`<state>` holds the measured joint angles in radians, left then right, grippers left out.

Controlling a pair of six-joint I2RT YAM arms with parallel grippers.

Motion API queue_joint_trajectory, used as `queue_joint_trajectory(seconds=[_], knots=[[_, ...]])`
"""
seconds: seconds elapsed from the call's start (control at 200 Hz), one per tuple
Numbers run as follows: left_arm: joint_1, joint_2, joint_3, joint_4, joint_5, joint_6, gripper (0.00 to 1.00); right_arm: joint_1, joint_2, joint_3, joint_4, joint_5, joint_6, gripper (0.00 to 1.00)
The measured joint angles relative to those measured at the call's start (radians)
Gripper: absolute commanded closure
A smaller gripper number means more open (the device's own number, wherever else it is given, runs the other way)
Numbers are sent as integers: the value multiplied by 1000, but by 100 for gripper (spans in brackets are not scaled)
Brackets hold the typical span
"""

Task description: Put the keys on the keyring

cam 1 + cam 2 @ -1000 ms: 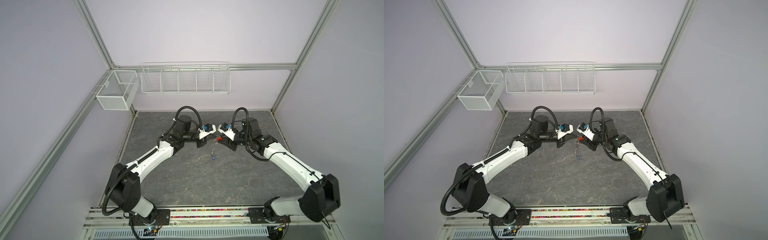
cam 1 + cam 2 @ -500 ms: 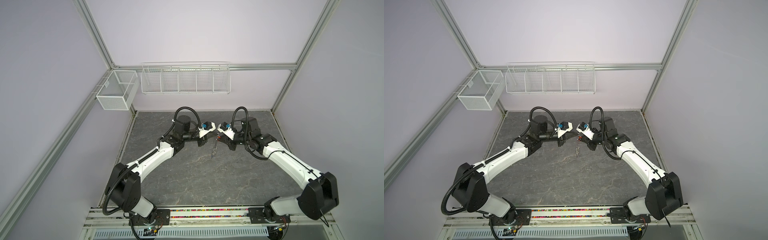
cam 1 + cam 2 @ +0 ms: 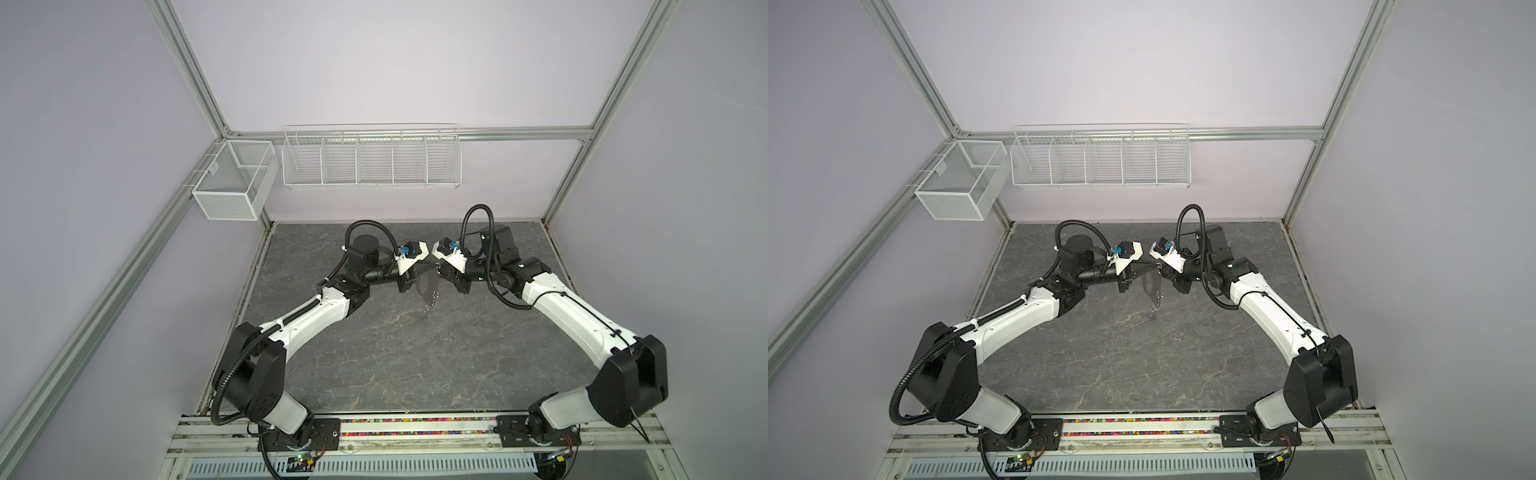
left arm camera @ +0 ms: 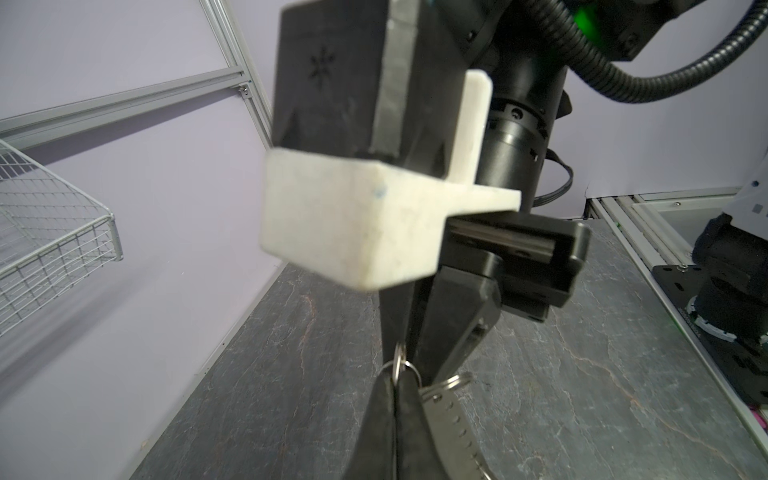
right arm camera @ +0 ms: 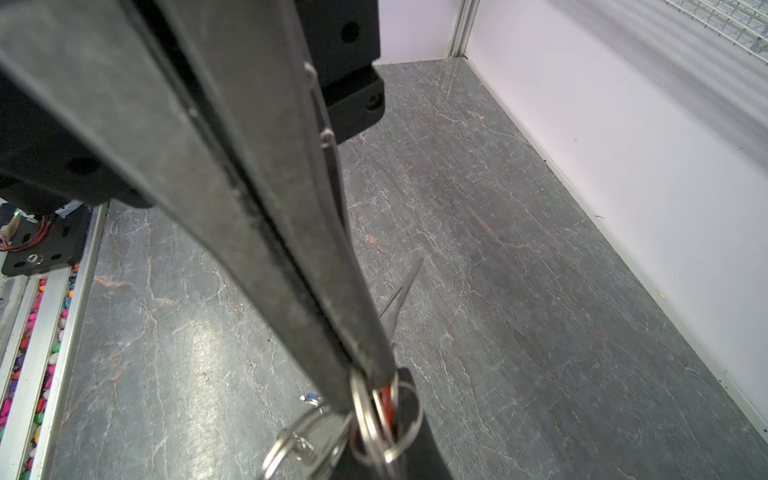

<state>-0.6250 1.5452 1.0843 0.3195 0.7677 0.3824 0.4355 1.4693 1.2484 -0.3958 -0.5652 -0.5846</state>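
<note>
**Top views.** Both arms meet above the middle of the grey stone-patterned table (image 3: pixel 374 365). The left gripper (image 3: pixel 417 277) and the right gripper (image 3: pixel 441 277) face each other with their tips close together. Between them hangs the keyring (image 3: pixel 429 286), lifted clear of the table, its upper end at the left gripper's closed tips. Its short string of silver rings (image 3: pixel 432 298) leads down to the blue-tagged key (image 3: pixel 424 326), which dangles in the air (its tag is only a blue speck at this range). Both top views show the same layout, with the keyring (image 3: pixel 1152 286) between the two grippers.

**Left wrist view.** The left gripper (image 4: pixel 394 386) has its fingers pressed together, and one silver ring pokes out at the tips. A silver strip (image 4: pixel 451 419) with a row of small dots lies just beside them. The right gripper's dark fingers (image 4: pixel 453 324) reach down to the same spot.

**Right wrist view.** The right gripper (image 5: pixel 372 374) has its fingers closed along their whole length. The tips pinch the split ring of the orange-red-tagged key (image 5: pixel 388 401). A flat dark piece (image 5: pixel 413 419) sits just behind it; this is a finger of the left gripper.
</note>
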Motion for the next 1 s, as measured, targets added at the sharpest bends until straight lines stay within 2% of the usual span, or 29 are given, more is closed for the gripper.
queue_joint_trajectory(seconds=[0.2, 0.645, 0.75, 0.815, 1.0], knots=[[6, 0, 0, 6, -4, 0, 100, -6, -14, -12, -4, 37, 0, 93], [5, 0, 43, -184, -32, 139, 100, -8, -83, -8, -18, 95, -10, 93], [3, 0, 48, -207, -49, 152, 64, -7, -78, 9, -48, 107, -24, 93], [6, 0, 48, -227, -73, 148, 53, -5, -66, 36, -72, 129, -43, 93], [79, -44, 32, -254, -182, 80, 48, 45, 25, 153, -142, 170, -106, 93]])
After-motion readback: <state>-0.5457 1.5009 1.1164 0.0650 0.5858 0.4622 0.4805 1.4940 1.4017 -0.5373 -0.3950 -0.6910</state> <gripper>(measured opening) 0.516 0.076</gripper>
